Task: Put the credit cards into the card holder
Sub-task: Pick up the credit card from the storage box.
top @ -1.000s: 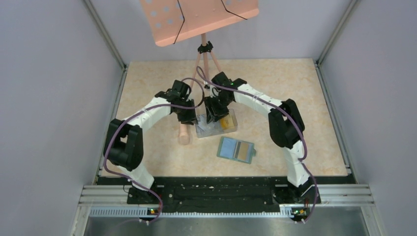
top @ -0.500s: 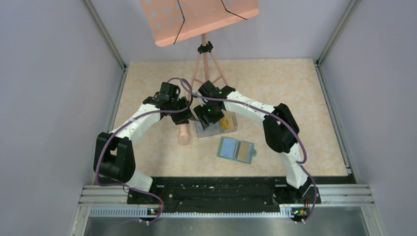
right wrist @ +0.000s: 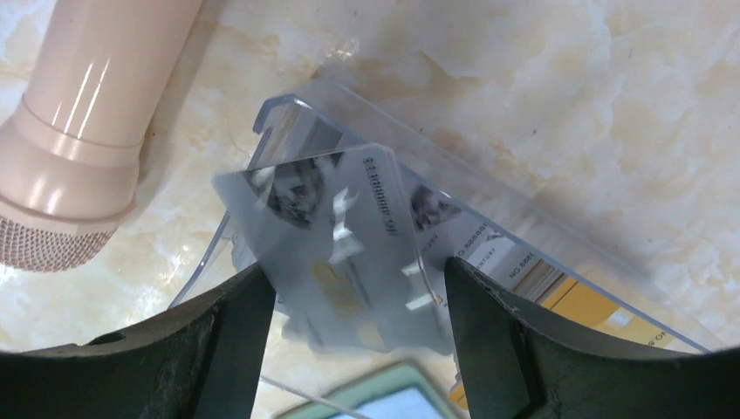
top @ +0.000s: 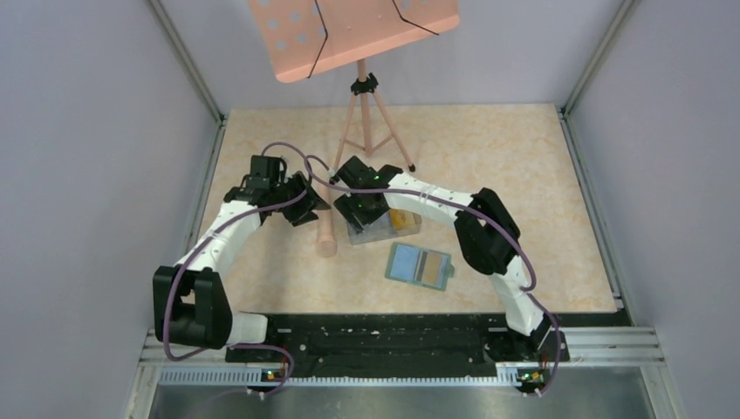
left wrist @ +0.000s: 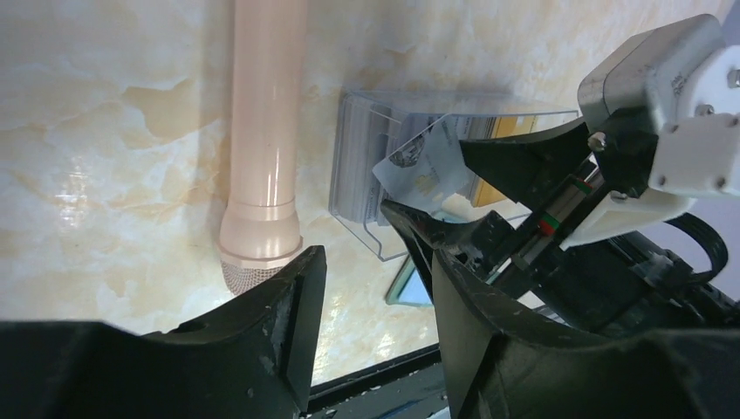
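Right wrist view is showing a grey card [right wrist: 349, 244] between the right gripper's [right wrist: 358, 275] jaws above the box [right wrist: 541, 244] (pinched or loose, I cannot tell), left gripper [left wrist: 375, 271] gaping empty; release into the box, the card holder, seems underway.

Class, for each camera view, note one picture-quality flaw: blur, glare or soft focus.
Right wrist view: the white-grey card is smeared with blur, and the clear box throws glare. Left wrist view: the left claw is dark and soft, and the table shines at the left. Top view: evenly lit, no flaw apparent.
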